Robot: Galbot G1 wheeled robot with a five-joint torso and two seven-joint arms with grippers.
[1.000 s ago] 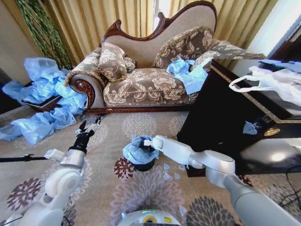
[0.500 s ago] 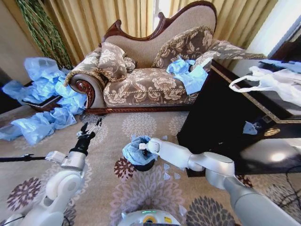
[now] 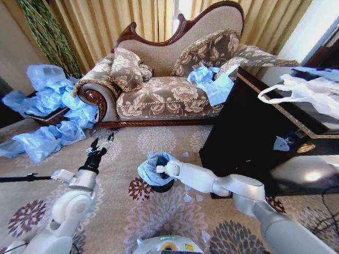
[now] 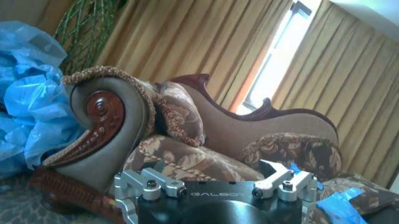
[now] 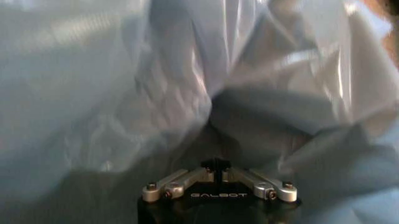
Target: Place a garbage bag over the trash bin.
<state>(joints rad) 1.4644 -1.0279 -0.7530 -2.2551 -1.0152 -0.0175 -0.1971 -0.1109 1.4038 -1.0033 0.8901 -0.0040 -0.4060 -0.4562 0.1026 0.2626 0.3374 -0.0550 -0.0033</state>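
Observation:
The small black trash bin (image 3: 163,186) stands on the patterned carpet just in front of me. The light blue garbage bag (image 3: 150,170) is draped over its top and hangs down its left side. My right gripper (image 3: 159,169) is at the bin's rim, buried in the bag. In the right wrist view the right gripper (image 5: 218,163) is shut on a fold of the garbage bag (image 5: 124,93), which surrounds it. My left gripper (image 3: 100,144) hovers open above the carpet to the left of the bin, apart from it and pointing toward the sofa.
A carved sofa (image 3: 169,90) with a blue bag (image 3: 212,84) on its seat stands behind the bin. Heaps of blue bags (image 3: 47,106) lie at the left. A dark cabinet (image 3: 249,132) with a white handled bag (image 3: 302,92) is close on the right. Small scraps (image 3: 188,193) lie beside the bin.
My right gripper has moved left and nearer to me across the bin's top, drawing the bag with it. The left arm has barely shifted.

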